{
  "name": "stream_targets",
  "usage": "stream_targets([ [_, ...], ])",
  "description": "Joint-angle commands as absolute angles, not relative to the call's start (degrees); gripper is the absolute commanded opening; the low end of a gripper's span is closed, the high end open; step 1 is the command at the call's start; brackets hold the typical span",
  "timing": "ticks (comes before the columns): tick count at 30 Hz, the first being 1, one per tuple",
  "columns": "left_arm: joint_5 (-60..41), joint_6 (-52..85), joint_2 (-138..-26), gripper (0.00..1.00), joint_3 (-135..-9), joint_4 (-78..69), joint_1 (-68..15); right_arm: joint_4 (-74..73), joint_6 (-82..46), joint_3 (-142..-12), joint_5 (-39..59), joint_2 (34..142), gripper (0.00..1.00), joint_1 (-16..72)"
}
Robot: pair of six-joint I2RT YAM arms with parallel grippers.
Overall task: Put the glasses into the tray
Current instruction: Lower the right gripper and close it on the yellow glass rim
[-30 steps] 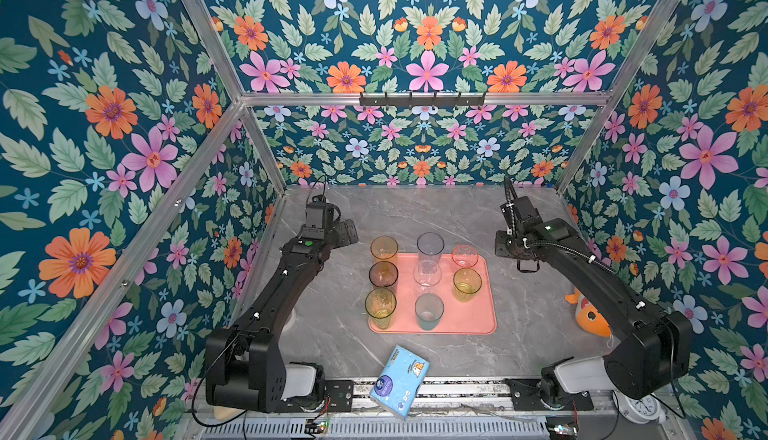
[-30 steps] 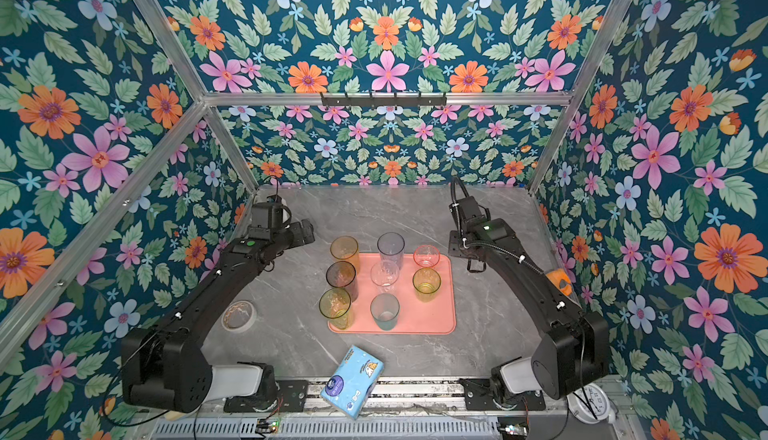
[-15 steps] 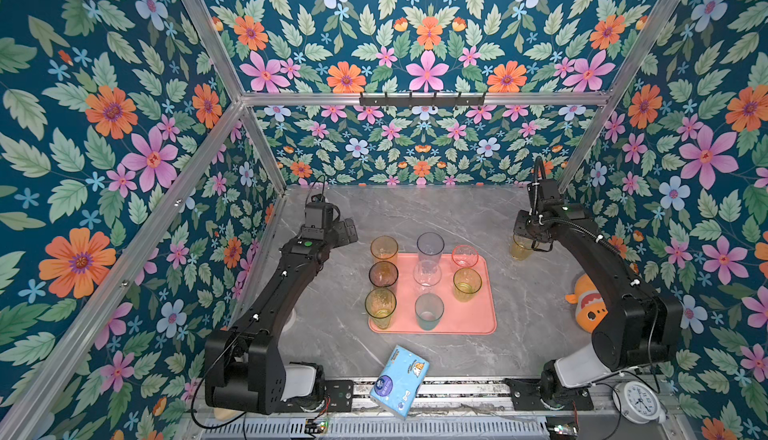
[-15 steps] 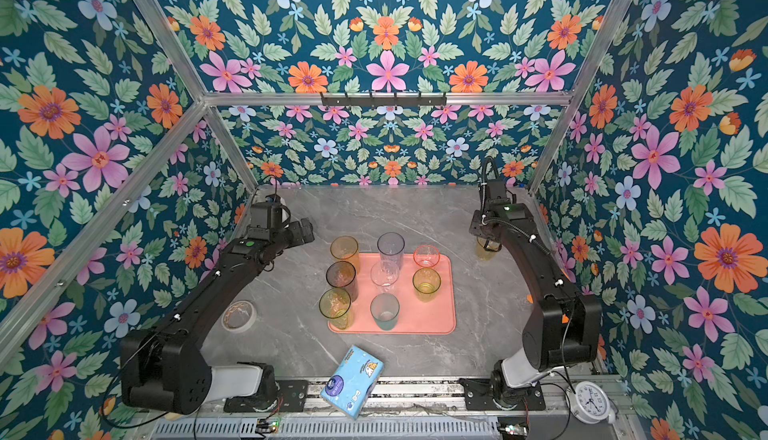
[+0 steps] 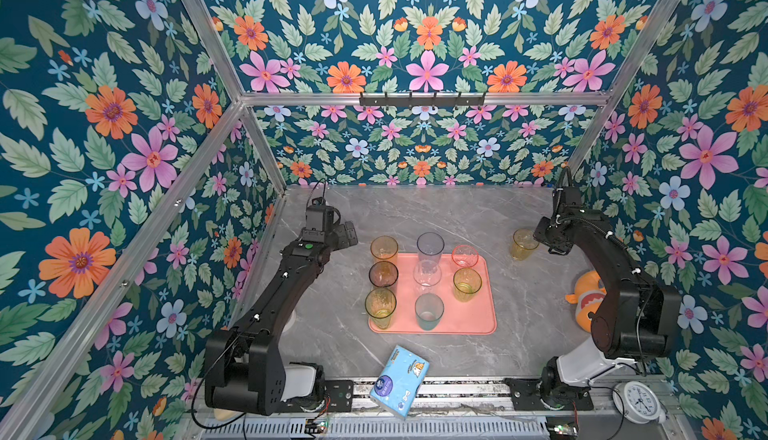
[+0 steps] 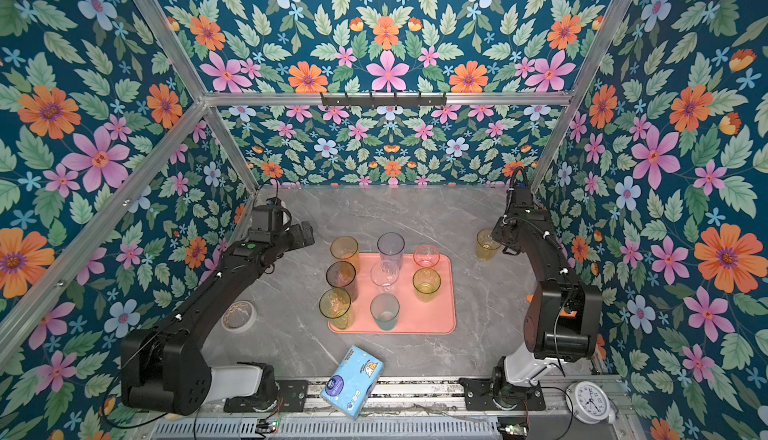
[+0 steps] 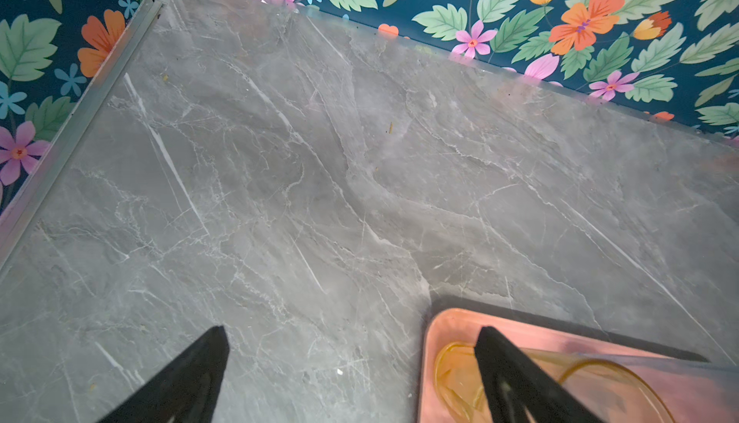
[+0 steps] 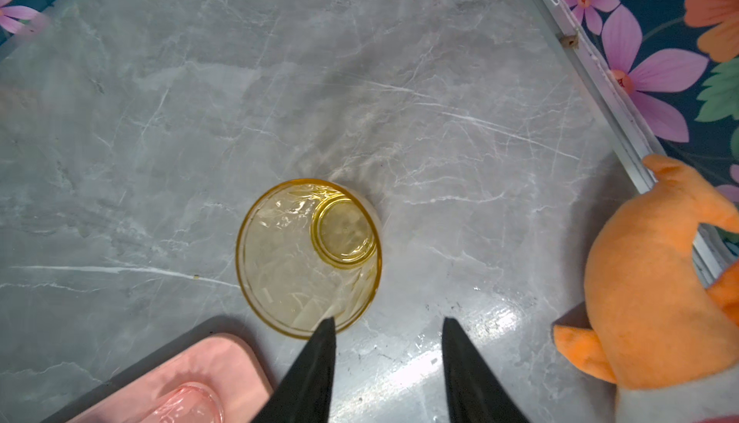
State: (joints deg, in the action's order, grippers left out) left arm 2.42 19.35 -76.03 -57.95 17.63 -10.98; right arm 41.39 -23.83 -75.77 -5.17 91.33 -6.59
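Observation:
The salmon-pink tray (image 5: pixel 469 317) (image 6: pixel 432 313) lies mid-table with several glasses standing on it, among them an amber one (image 5: pixel 384 248), a pink one (image 5: pixel 464 255) and a teal one (image 5: pixel 429 311). One yellow glass (image 5: pixel 523 244) (image 8: pixel 308 257) stands upright on the table to the tray's right. My right gripper (image 5: pixel 540 238) (image 8: pixel 388 323) is open just beside it; one fingertip overlaps its rim and only bare table lies between the jaws. My left gripper (image 5: pixel 349 234) (image 7: pixel 352 329) hangs wide open over the table by the tray's far left corner (image 7: pixel 448 321), holding nothing.
An orange plush toy (image 5: pixel 586 292) (image 8: pixel 656 281) lies against the right wall close to the right arm. A blue tissue pack (image 5: pixel 399 379) sits at the front edge, a tape roll (image 6: pixel 239 315) under the left arm, a clock (image 5: pixel 638 400) at the front right.
My right arm has swung away from the tray toward the right wall and now stands at the yellow glass. The left arm has stayed put.

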Motion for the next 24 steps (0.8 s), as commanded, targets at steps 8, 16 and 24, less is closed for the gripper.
stream_targets([
  [8,2.33,18.81,-75.98,0.99,-58.24,16.77,-10.87,39.13,-24.34,-73.98,-3.65,93.07,0.45,-6.75],
  [16,2.11,18.81,-76.08,0.99,-58.31,16.87,-10.90,38.10,-24.05,-72.62,-3.24,94.49,0.45,-6.78],
  [24,2.16,18.81,-76.16,0.99,-58.28,17.04,-10.90,37.01,-24.14,-72.64,-3.23,97.56,0.43,-6.77],
])
